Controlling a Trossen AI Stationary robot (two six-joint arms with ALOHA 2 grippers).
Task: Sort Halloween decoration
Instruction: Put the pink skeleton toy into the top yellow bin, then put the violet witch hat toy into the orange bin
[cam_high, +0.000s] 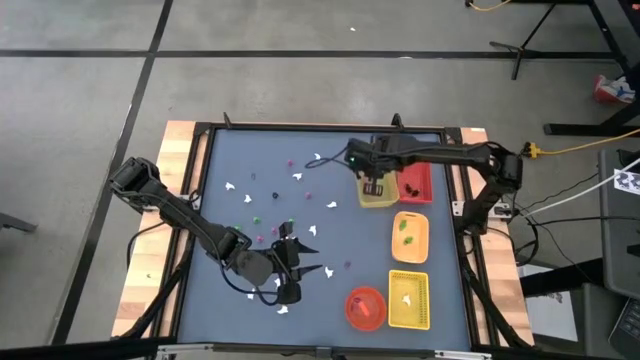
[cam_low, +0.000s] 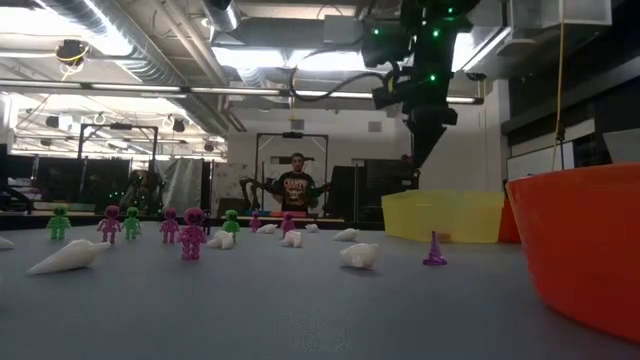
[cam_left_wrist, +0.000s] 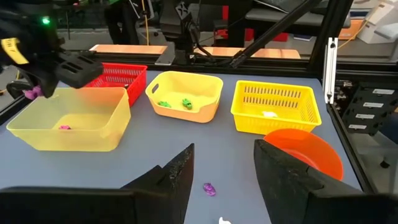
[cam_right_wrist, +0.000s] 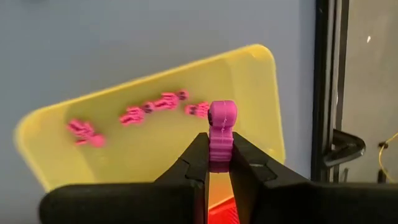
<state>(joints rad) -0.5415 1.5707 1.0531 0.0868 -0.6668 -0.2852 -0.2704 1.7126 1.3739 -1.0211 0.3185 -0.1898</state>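
above yellow tray (cam_right_wrist: 93, 162), pink figure (cam_right_wrist: 222, 127)

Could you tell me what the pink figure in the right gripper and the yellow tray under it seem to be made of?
The pink figure, pinched in the right gripper, looks like matte moulded or printed plastic: uniform colour, faint ridges, no gloss. The yellow tray looks like smooth, slightly translucent plastic: in the left wrist view a piece inside shows through its wall.

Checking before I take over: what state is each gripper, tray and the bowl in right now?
right gripper: shut on pink figure, above pale yellow tray
left gripper: open, holding nothing
pale yellow tray: holds pink figures
orange tray: holds green pieces
yellow basket: holds a white piece
orange bowl: contents unclear
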